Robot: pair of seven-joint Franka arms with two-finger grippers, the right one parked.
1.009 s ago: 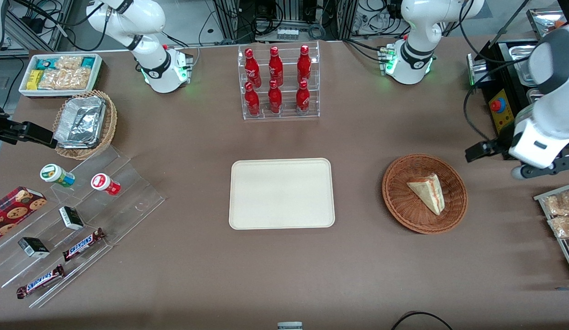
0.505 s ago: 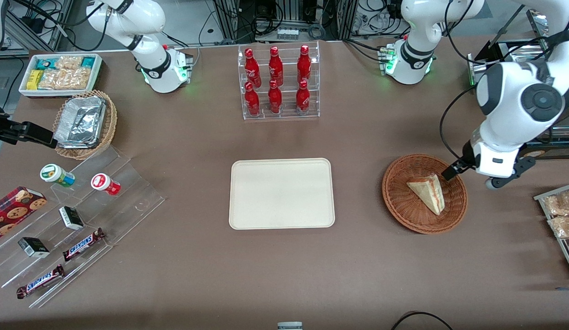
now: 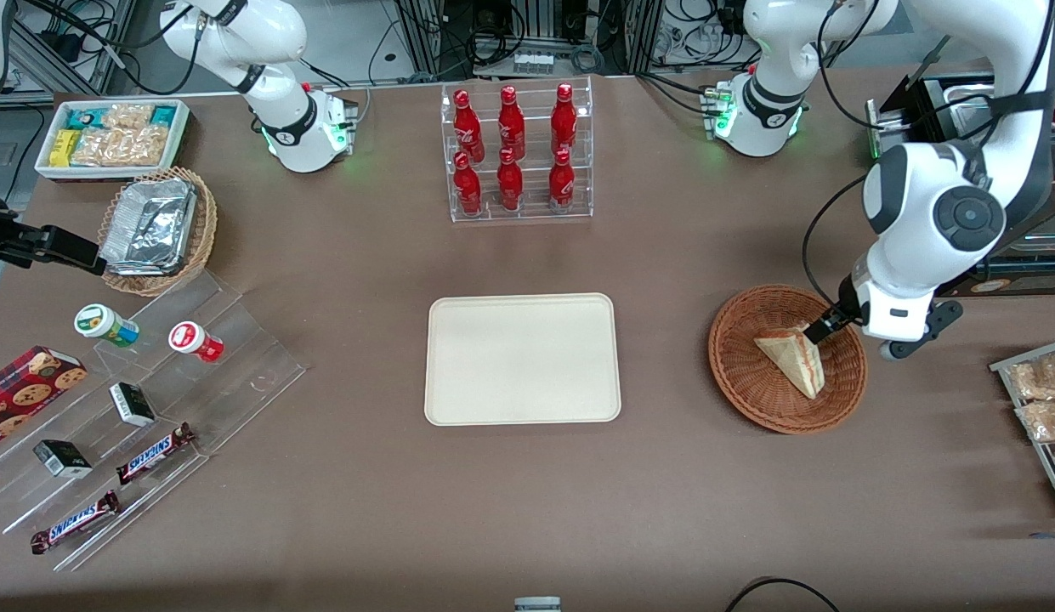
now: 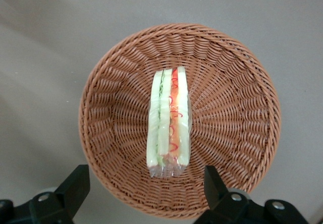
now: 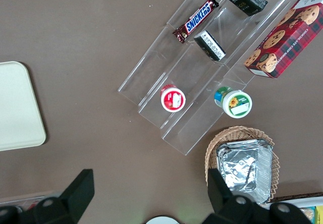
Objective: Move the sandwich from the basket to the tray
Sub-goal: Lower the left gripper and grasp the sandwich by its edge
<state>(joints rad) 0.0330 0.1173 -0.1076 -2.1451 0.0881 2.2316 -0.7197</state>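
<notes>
**Over the basket, fingers wide for the wedge**

In the basket (image 4: 179, 120) the sandwich (image 4: 170, 123) stands on edge, filling up, untouched. The gripper (image 4: 144, 188) hovers above it, fingers spread to straddle the wedge, likely for a descent. The tray (image 3: 522, 358) waits bare toward the parked arm's end.

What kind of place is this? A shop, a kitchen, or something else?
Probably a robotics lab staged as a snack shop: a rack of red bottles, Snickers bars on clear steps, cabling past the table. The gripper hovers open above the sandwich in its basket.
</notes>
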